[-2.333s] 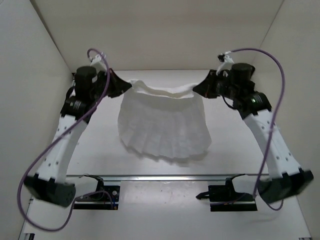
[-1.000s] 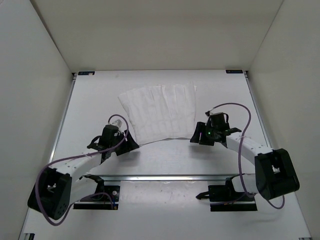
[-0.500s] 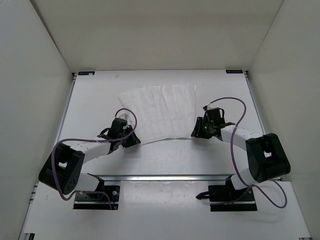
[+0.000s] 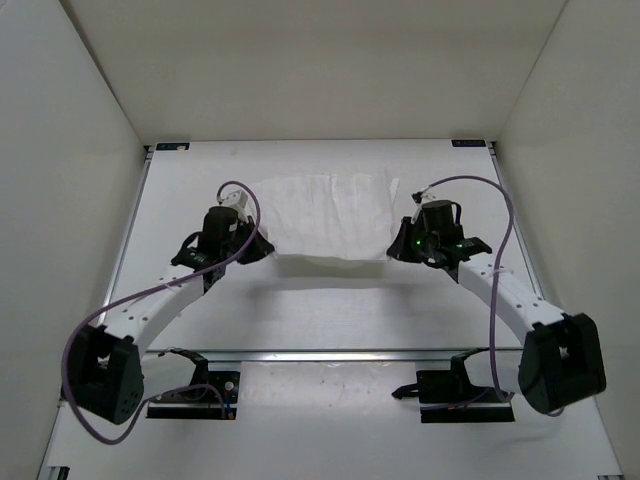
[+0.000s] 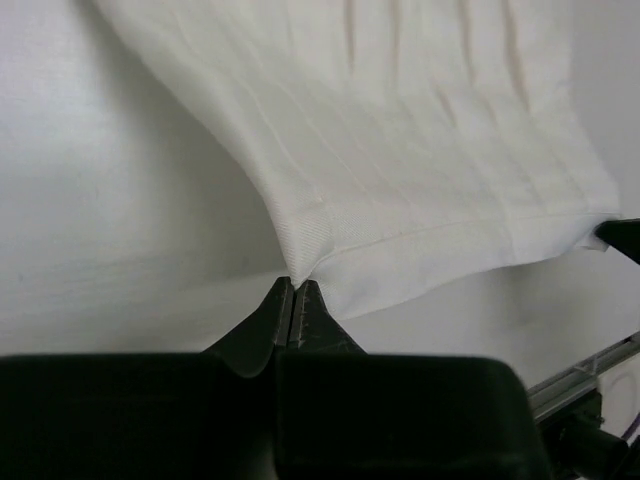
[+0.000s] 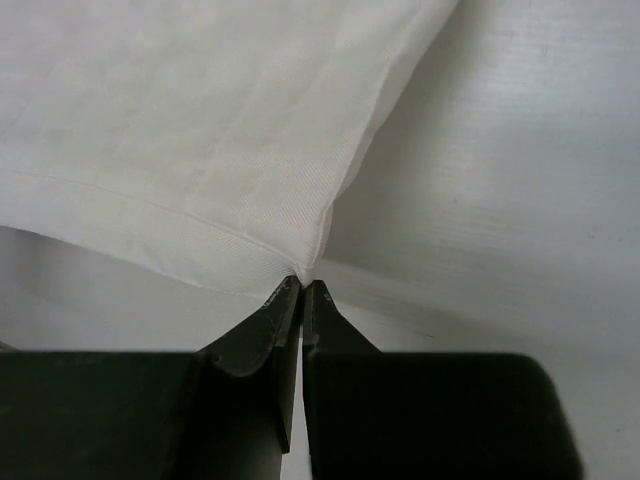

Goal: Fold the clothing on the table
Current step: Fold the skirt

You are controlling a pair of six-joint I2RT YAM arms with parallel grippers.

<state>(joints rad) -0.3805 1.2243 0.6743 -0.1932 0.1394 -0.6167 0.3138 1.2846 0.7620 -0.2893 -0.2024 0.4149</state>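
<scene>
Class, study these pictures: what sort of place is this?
Probably a robot test cell: a white table boxed in by plain walls, left arm and right arm bolted at its rail.

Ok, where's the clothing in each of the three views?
Top external: clothing at centre, strung between left tool and right tool.
Left wrist: upper right, corner pinched in the left tool.
Right wrist: upper left, corner pinched in the right tool.
Shared landmark: the hem between the tools.

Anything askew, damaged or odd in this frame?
Nothing stands out. The left claw and right claw each pinch a near corner of the clothing, its near edge held evenly above the table, with no tear or snag visible.
</scene>
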